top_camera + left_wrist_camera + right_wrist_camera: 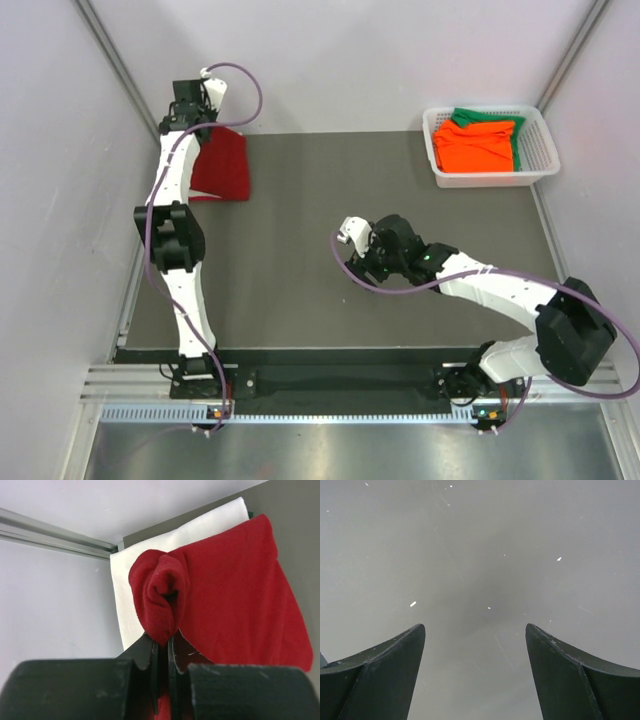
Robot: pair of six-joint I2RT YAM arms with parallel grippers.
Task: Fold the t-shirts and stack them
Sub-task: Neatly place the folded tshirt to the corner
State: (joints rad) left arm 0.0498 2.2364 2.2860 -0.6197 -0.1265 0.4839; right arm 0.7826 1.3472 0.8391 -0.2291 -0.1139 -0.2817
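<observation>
Left pincer (pixel 162 642) clamped on dark red t-shirt (pixel 235 590), white t-shirt (pixel 200 527) beneath, right pincer (pixel 474 626) wide, basket (pixel 495 180) well apart

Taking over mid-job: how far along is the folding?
Done: a white t-shirt lies flat in the far-left corner. In hand: the left gripper pinches the dark red t-shirt over it; the right gripper is open, empty. Left: orange t-shirt and green t-shirt in the lattice basket.

- A robotics lab test cell.
- Plain white panel walls (pixel 350 60) on bare aluminium frame rails (pixel 112 50) box in a dark grey matte tabletop (pixel 300 200).
- A white-and-black jointed left robot arm (pixel 172 240) and its matching right arm (pixel 490 285), trailing purple cables (pixel 400 291), stand on a silver aluminium base rail (pixel 130 385).
- An orange cloth t-shirt (pixel 475 145) lies in a white plastic lattice basket (pixel 540 150).
</observation>
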